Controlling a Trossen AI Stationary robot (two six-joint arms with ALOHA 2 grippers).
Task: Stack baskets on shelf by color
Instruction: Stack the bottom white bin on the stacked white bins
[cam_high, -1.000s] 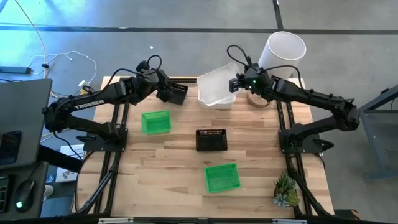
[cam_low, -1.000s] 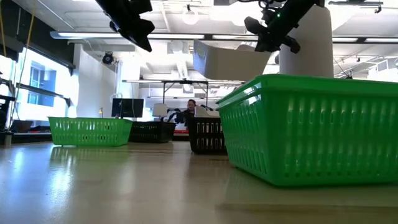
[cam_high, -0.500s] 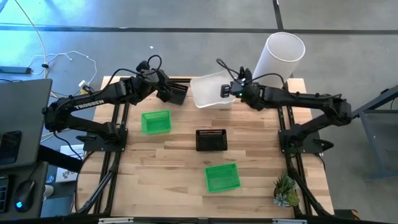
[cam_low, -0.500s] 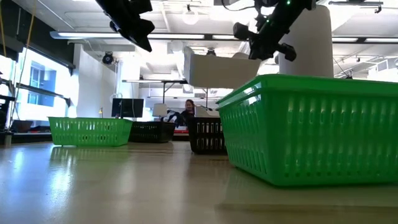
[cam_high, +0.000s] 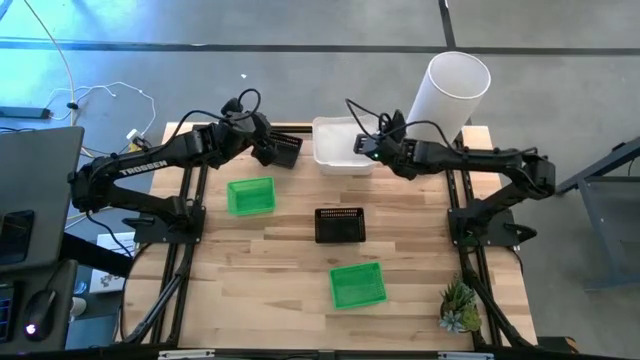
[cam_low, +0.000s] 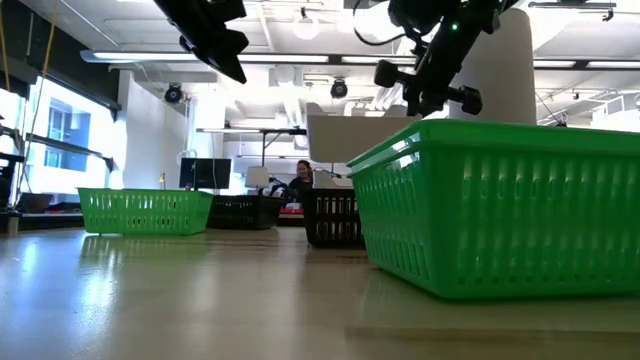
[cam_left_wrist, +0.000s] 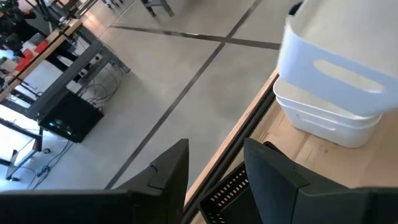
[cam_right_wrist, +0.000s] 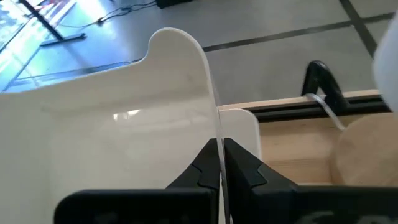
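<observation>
- The right gripper (cam_high: 366, 148) sits over the far edge of the light wooden table (cam_high: 300, 290), its two dark fingers (cam_right_wrist: 205, 163) pinched together on the thin side wall of a white shallow rectangular plastic basket (cam_high: 340, 140).
- In the left wrist view that held white basket (cam_left_wrist: 336, 56) hangs tilted just above another white plastic basket (cam_left_wrist: 323, 118) of the same shape, which rests on the table at its far edge.
- The left gripper (cam_high: 268, 150) hovers above a black plastic basket with slotted sides (cam_high: 287, 150) near the far left corner; its fingers (cam_left_wrist: 171, 171) stand apart with nothing between them.
- A bright green shallow plastic basket (cam_high: 250, 195) lies on the left part of the table, near the left arm.
- A second black slotted plastic basket (cam_high: 339, 225) stands near the table's middle.
- A second bright green plastic basket (cam_high: 357, 284) lies nearer the front edge, well apart from the first; in the low view it fills the right foreground (cam_low: 500, 200).
- A tall white cylinder (cam_high: 450, 90) stands at the far right corner, beside the right arm.
- A small green plant (cam_high: 458, 308) sits at the near right corner.
- In the low view a person (cam_low: 300, 178) shows in the room beyond the table.
</observation>
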